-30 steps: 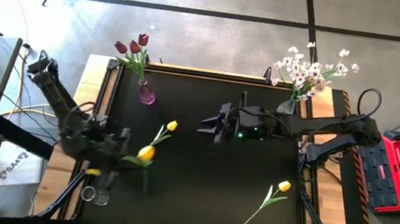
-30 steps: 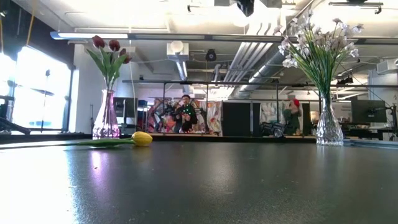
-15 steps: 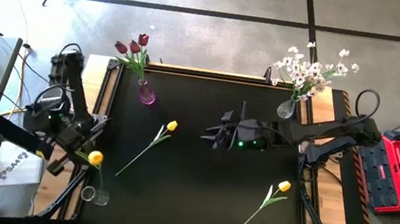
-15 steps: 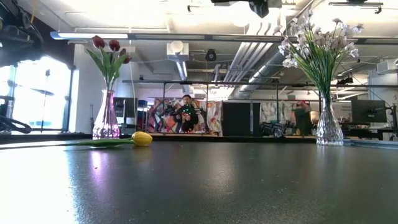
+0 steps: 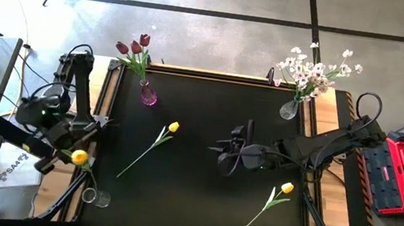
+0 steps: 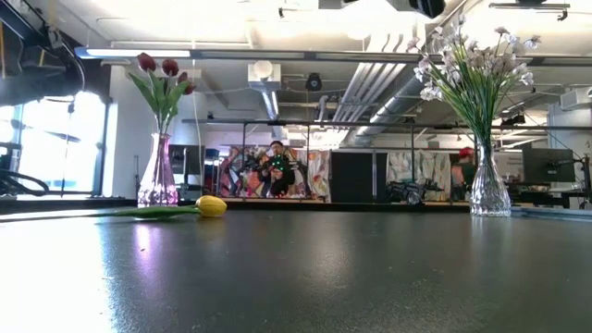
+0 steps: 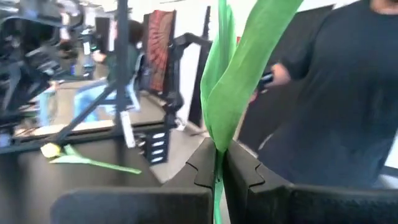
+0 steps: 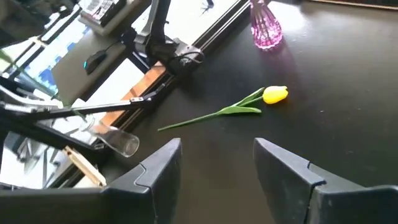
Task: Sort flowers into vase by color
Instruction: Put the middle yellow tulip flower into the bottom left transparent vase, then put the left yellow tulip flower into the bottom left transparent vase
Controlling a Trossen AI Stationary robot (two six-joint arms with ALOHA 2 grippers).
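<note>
Two yellow tulips are lying loose on your counter (image 5: 198,205): one (image 5: 173,127) near the middle-left, one (image 5: 286,188) toward the right edge. A third yellow tulip (image 5: 79,157) is riding in your left pincer (image 7: 218,163), which is pinching its green stem (image 7: 233,93). Over the last second that arm has been swinging the flower off the black mat, out over the left rail, just above the empty clear vase (image 5: 96,196) at the near-left corner. That suggests you are lining up the drop into that clear vase. Your right pincer (image 8: 217,163), fingers spread and empty, has been drifting toward the near side and is hovering over mid-counter. The red tulips (image 5: 134,46) are already sitting in the pink vase (image 5: 148,94), the white blossoms (image 5: 315,69) in the clear vase (image 5: 289,108) at the far right. Beyond the counter, an open workshop is showing, with a person (image 6: 277,166) far back.
</note>
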